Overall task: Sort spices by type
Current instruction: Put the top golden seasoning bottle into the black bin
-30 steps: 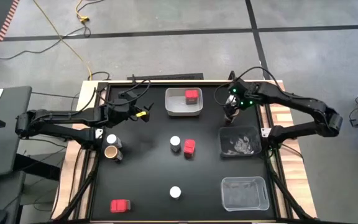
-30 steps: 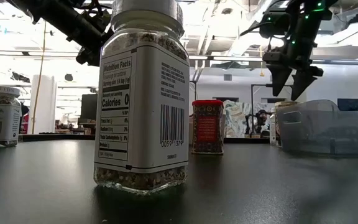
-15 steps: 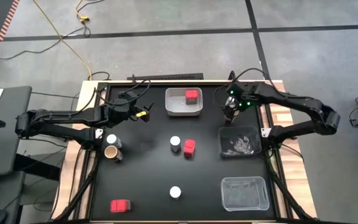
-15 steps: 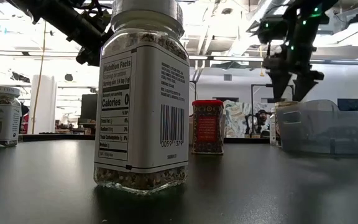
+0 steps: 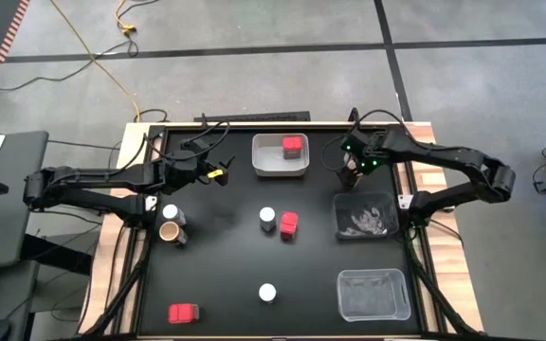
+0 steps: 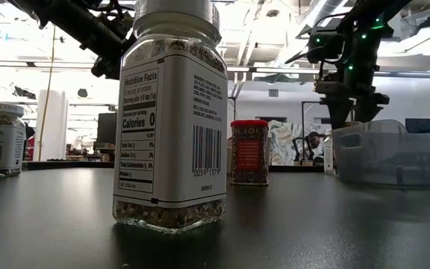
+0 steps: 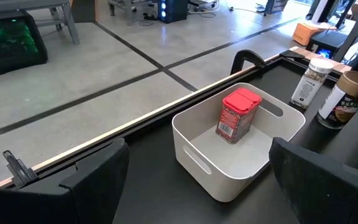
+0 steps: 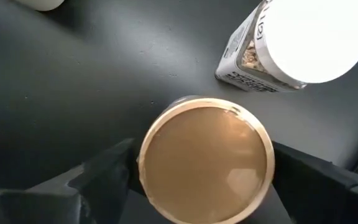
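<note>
Right gripper (image 5: 351, 170), spread wide, straddles the brown-lidded jar (image 8: 205, 160) without gripping it.

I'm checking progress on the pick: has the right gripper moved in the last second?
Yes. The right gripper has dropped beside the clear bin.

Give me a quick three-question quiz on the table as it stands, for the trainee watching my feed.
1. True or false: the white bin holds exactly one red box.
2. The right gripper has its open fingers on either side of: A) a red box, B) a brown-lidded jar, C) a clear bin.
3. How many red boxes stand on the table outside the white bin?

Key:
1. True.
2. B: the brown-lidded jar, next to a white-lidded jar.
3. Two: one at mid-table, one near the front left corner.
</note>
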`<state>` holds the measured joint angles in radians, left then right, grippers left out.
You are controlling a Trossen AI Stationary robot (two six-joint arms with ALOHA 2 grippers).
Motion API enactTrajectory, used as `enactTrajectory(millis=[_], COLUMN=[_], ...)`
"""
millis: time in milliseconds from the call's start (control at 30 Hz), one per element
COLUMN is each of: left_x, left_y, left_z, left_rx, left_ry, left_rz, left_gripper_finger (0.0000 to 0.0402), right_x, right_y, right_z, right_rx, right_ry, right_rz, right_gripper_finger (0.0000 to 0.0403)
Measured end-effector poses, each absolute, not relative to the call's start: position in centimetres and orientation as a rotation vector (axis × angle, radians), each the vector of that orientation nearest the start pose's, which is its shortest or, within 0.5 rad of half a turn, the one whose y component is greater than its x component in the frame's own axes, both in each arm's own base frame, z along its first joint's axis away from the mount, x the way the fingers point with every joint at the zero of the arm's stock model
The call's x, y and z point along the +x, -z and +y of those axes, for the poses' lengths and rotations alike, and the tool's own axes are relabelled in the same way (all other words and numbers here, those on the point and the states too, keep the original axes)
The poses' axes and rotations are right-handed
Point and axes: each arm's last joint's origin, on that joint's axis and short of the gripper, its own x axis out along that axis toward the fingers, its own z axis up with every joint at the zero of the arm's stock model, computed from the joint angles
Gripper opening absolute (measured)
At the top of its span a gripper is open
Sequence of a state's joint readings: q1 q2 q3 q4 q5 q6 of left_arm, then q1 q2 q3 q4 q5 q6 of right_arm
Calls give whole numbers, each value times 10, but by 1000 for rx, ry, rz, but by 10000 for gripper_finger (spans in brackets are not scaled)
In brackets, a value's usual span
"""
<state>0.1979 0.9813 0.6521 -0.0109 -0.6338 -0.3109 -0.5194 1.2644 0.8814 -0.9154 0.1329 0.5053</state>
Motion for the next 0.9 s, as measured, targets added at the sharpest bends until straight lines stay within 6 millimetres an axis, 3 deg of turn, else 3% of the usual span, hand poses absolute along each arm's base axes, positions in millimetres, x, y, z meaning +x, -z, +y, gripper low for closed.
enactTrajectory(millis=[200, 433, 667, 900], left_x=[203, 203, 203, 203], left_y=[-270, -270, -270, -270], left_z=[58, 58, 58, 58], left_rx=[-214, -214, -214, -215], left_ry=[-868, -868, -868, -868], left_rz=[210, 210, 209, 209], left_gripper_finger=[371, 371, 371, 371], right_x=[185, 183, 173, 146], right_y=[-226, -232, -288, -325], right_z=[-110, -109, -96, -60], right_rx=[666, 667, 645, 620], right_ry=[879, 877, 875, 808], right_rz=[1147, 1158, 1061, 1057], right_gripper_finger=[308, 303, 303, 303])
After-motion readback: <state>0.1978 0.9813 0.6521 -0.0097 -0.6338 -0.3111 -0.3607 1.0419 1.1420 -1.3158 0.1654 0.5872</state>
